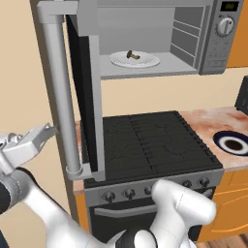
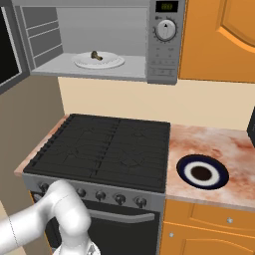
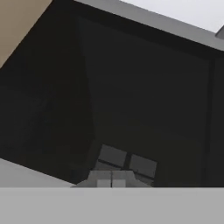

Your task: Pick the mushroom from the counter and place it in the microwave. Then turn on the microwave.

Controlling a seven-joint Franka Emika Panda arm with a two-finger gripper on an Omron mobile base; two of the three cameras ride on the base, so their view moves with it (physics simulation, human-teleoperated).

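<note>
The mushroom (image 1: 131,55) (image 2: 95,55) lies on a white plate (image 1: 116,61) (image 2: 112,63) inside the open microwave (image 1: 208,48) (image 2: 164,60). The microwave door (image 1: 86,97) stands swung out to the left, its long grey handle (image 1: 60,92) facing me. My gripper (image 1: 50,129) is shut and empty, its tips just left of the handle, against the door's outer side. In the hand view the gripper (image 3: 127,162) faces the door's dark glass (image 3: 131,87) at close range. The round knob (image 1: 225,25) (image 2: 165,30) sits on the right panel.
A black stove top (image 1: 150,140) (image 2: 104,144) lies under the microwave, with oven knobs along its front. On the pinkish counter (image 1: 213,121) (image 2: 224,142) to the right sits a dark-rimmed round dish (image 1: 233,144) (image 2: 202,172). An orange cabinet hangs to the right of the microwave.
</note>
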